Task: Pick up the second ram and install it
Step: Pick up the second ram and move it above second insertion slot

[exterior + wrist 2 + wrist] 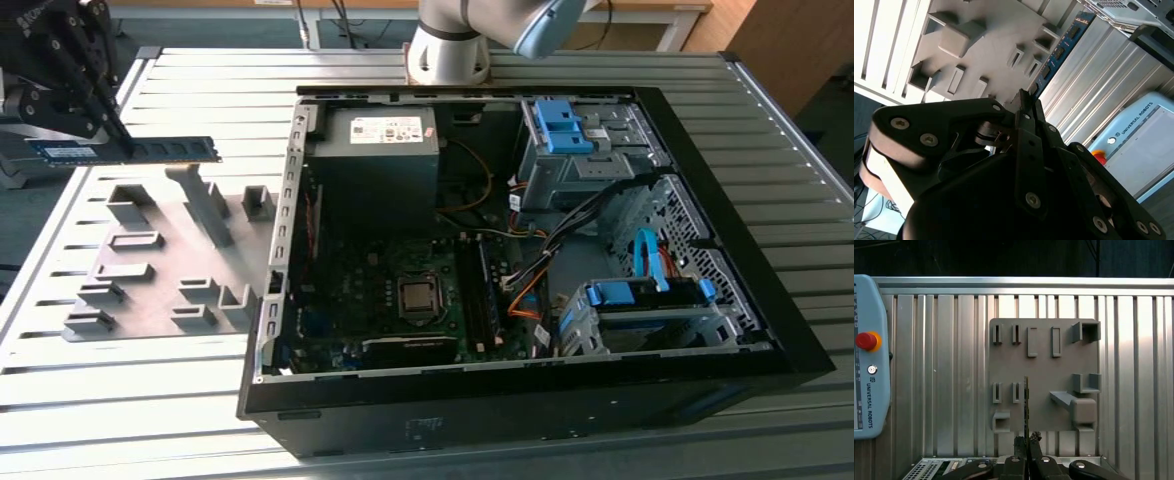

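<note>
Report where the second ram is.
In the exterior view the second ram hangs in the gripper above the grey fixture plate, to that view's left of the open computer case.

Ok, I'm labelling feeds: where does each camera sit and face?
Exterior view: off the arm, looking down into the open black computer case; arm base, claw show.
First wrist view: above the claw, facing straight down at the grey fixture plate.
Second wrist view: behind the claw's linkages, facing that plate obliquely.
Shared: claw gripping the flat blue-teal memory stick.
</note>
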You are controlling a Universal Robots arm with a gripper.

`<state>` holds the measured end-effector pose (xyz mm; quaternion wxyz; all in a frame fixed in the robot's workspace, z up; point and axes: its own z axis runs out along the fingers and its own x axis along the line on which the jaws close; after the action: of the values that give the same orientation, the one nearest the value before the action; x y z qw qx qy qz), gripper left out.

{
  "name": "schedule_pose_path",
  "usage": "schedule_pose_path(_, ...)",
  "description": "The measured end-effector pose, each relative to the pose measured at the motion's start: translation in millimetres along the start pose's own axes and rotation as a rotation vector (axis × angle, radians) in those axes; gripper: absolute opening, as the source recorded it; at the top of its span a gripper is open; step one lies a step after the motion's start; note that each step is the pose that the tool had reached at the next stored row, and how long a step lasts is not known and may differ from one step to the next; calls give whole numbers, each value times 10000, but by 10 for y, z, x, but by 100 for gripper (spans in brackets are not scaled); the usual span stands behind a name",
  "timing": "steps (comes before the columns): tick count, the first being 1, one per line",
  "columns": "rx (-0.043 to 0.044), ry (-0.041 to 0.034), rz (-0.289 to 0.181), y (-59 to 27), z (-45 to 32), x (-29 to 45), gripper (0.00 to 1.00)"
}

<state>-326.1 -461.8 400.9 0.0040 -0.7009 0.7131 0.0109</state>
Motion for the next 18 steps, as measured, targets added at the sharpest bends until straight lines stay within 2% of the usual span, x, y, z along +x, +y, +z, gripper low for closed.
schedule_pose_path(18,1,-1,0,-201,-1,-3,14)
